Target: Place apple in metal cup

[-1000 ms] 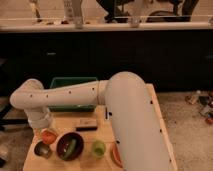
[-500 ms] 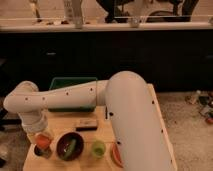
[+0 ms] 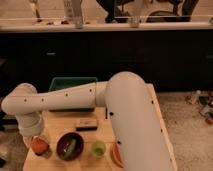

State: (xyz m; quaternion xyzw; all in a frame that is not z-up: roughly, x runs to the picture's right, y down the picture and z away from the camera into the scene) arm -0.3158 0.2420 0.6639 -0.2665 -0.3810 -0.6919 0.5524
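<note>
step: final lowering | hand (image 3: 36, 139) lower left of frame, above metal cup (image 3: 44, 151), clamped on apple (image 3: 39, 145) | apple at cup mouth, seating unclear | next: confirm centred over rim, open, lift straight up clear of dark bowl (image 3: 69, 146) | worktop (image 3: 95, 135)

A light wooden bench (image 3: 159, 125) stands in a dim room. Behind it runs a long dark cabinet front (image 3: 125, 57) under a pale counter edge (image 3: 110, 25) — chair legs (image 3: 75, 12) show above it. The floor (image 3: 187, 125) on the right is speckled grey, with small clutter (image 3: 202, 102) near the edge.
</note>
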